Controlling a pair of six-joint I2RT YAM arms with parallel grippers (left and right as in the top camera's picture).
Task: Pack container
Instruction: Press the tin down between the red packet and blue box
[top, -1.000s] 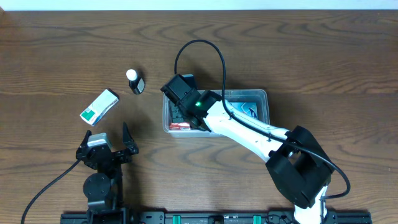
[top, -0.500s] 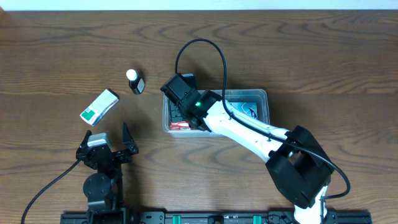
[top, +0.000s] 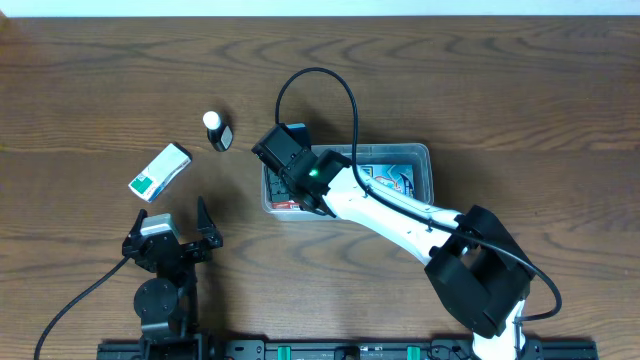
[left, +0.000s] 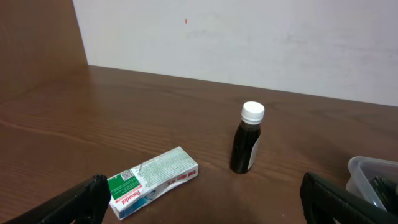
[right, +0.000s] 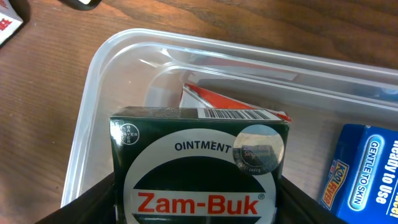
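Two arms work at a wooden table (top: 520, 90), described here from the near edge outward. Nearest, at left, the left gripper (top: 170, 222) sits idle, its fingers spread fully with nothing between them. Beyond it are two loose items, set apart from each other: a green-and-white carton (top: 160, 171) lying flat and, farther back, a dark bottle (top: 217, 132) with a white cap, standing upright.

At mid-table, right of these, sits the container (top: 428, 165), a clear tub, with the right arm reaching to it from the near right. The right gripper (right: 198, 202) hangs over the tub's left end. Its jaws are partway open and pressed against both sides of a Zam-Buk ointment box (right: 186, 146). The box tilts above a red packet (right: 211, 99) in the tub, and a blue packet (right: 357, 168) lies toward the right end.

The step in hand appears to be setting the ointment box down inside. The next move likely calls for widening the jaws to free it, rising clear of the rim, then fetching the carton or the bottle.
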